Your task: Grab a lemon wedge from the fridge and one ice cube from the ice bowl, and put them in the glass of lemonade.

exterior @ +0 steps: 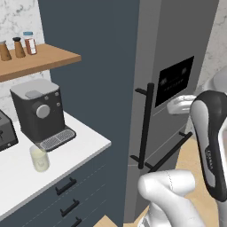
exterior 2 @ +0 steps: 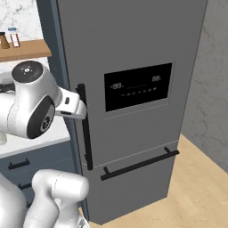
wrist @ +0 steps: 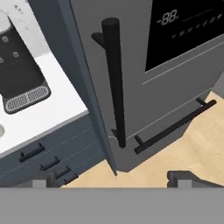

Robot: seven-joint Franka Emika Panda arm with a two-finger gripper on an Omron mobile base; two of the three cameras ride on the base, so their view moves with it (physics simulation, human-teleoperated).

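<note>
The gripper (wrist: 113,177) hangs in front of the fridge (exterior 2: 133,44), its fingertips (wrist: 186,178) spread wide with nothing between them — released, touching nothing. It faces the vertical bar handle (wrist: 114,83) on the fridge's closed upper door; the horizontal drawer handle (wrist: 175,127) lies just below that door. The black display panel (exterior 2: 138,86) sits beside the vertical handle. The glass of lemonade (exterior: 39,158) stands on the white counter (exterior: 66,150) beside the fridge — just in front of the coffee machine (exterior: 40,111).

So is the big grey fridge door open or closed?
Closed. The tall dark grey fridge shows its door flat and flush, long black vertical bar handle untouched, nothing inside visible.
</note>
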